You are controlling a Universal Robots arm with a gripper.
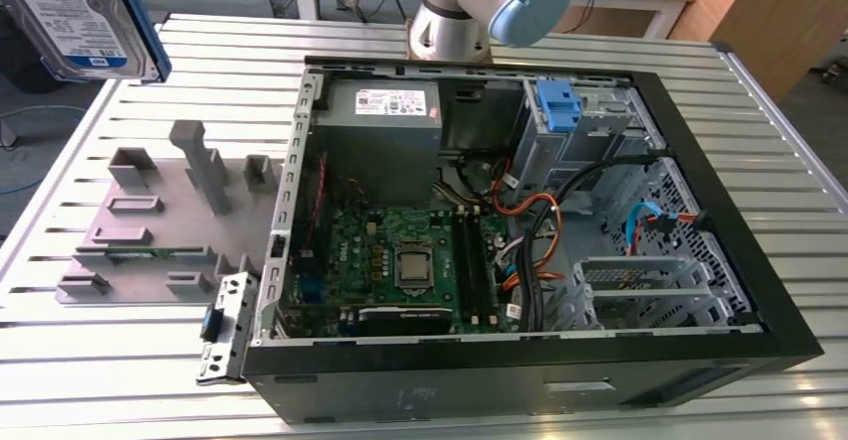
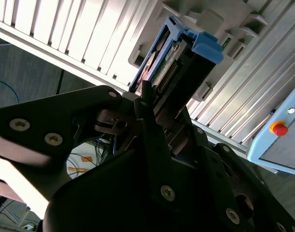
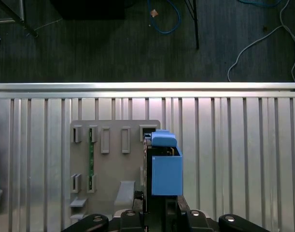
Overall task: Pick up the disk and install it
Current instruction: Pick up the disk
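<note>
Tool (image 2: pixel 159 104) pinched shut on the disk (image 2: pixel 183 55), dark fingers (image 2: pixel 152 121) pressed against both flat sides, no gap. Disk stands on edge in the grip, the blue carrier frame's end sticking out past the fingertips (connector end visible in the second wrist view). In the first wrist view the tool (image 3: pixel 159 215) holds the disk (image 3: pixel 165 169) in the air, clear of the desk (image 3: pixel 234 154), above the edge of a grey fixture plate (image 3: pixel 113 164) with upright holders. Plate lies flat on the slats, close to one long desk edge; floor with a blue cable (image 3: pixel 161 19) beyond that edge. In the exterior view the disk (image 1: pixel 73 13) hangs high, label facing the camera, over the plate (image 1: pixel 159 221) side of the desk. Open computer case (image 1: pixel 530 380) lies beside the plate toward the exterior view's right, motherboard (image 1: pixel 397 261) exposed. Arm (image 1: pixel 478 3) rises at the far desk edge behind the case.
</note>
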